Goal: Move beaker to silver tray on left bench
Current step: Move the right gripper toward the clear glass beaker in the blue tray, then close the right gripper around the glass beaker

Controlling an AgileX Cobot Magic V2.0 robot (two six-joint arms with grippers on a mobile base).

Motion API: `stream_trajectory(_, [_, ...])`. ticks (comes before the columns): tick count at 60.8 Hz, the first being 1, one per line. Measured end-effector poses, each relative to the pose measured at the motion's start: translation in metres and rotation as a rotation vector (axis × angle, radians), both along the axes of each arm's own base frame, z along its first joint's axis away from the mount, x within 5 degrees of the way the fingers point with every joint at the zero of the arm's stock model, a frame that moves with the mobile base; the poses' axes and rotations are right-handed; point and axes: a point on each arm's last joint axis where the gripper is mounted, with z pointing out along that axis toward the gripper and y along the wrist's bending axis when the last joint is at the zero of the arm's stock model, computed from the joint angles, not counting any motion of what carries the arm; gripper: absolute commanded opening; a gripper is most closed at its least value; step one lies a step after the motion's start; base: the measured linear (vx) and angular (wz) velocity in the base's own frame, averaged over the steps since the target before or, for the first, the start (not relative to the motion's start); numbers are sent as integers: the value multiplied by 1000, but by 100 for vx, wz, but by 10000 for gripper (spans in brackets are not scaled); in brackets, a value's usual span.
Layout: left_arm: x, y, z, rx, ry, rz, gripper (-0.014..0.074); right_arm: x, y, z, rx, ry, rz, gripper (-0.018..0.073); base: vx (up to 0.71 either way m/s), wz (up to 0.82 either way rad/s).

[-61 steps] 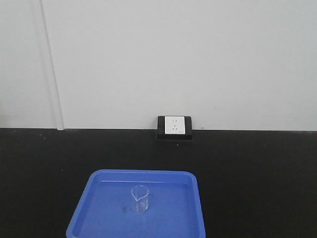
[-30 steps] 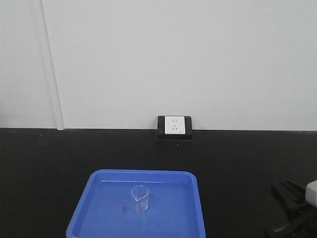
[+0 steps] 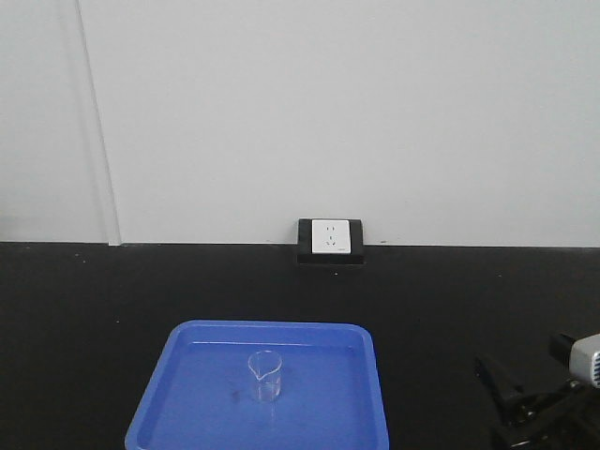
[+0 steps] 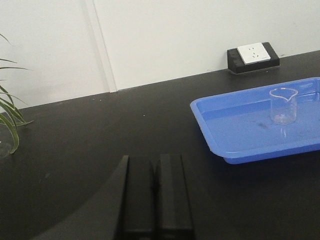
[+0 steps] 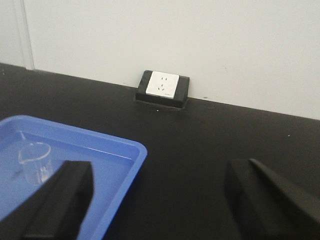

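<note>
Nearest to us, the left end effector (image 4: 156, 192) hangs low over the black surface (image 4: 90, 150) with its fingers pressed together and nothing between them; we judge it is parked out of the way, since it sits well to the left of anything to be lifted. The right end effector (image 5: 157, 167) is spread wide and empty. Its two dark fingers frame the bare surface to the right of the blue tray (image 5: 100, 145), an opening that we read as readiness for a grasp not yet begun. A little farther in, the tray lies flat near the front edge. The beaker (image 3: 265, 375) stands upright on the tray's floor, around the middle, clear of every rim and touched by neither arm. Standing free like this, it leaves room for fingers to close around its wall from the right. At the far left, a few plant leaves (image 4: 7, 120) reach in over the surface. Farthest back, a white socket (image 3: 330, 239) in a black housing sits where the surface meets the pale wall (image 3: 328, 112). The silver tray is in none of our views, so the whole carry to the left is yet to come.
</note>
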Motion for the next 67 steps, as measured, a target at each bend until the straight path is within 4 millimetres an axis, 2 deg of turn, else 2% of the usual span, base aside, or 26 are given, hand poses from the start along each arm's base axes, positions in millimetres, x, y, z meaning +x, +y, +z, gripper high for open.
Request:
stream_trajectory(8, [0, 0, 0, 0, 0, 0, 1, 8, 2, -9, 74, 54, -10, 687, 0, 0])
stream_trajectory(19, [0, 0, 0, 0, 0, 0, 1, 33, 20, -41, 74, 129, 71, 677, 0, 0])
stream_trajectory(30, [0, 0, 0, 0, 0, 0, 1, 71, 75, -69, 28, 137, 286, 671, 0, 0])
stream_trajectory(38, [0, 0, 0, 0, 0, 0, 1, 99, 114, -96, 10, 179, 371, 664, 0, 0])
stream_trajectory(48, [0, 0, 0, 0, 0, 0, 1, 132, 153, -121, 13, 190, 423, 655, 0, 0])
stream_trajectory(58, [0, 0, 0, 0, 0, 0, 1, 161, 177, -143, 48, 201, 431, 652, 0, 0])
stream_trajectory(67, [0, 0, 0, 0, 0, 0, 1, 182, 187, -161, 56, 240, 411, 648, 0, 0])
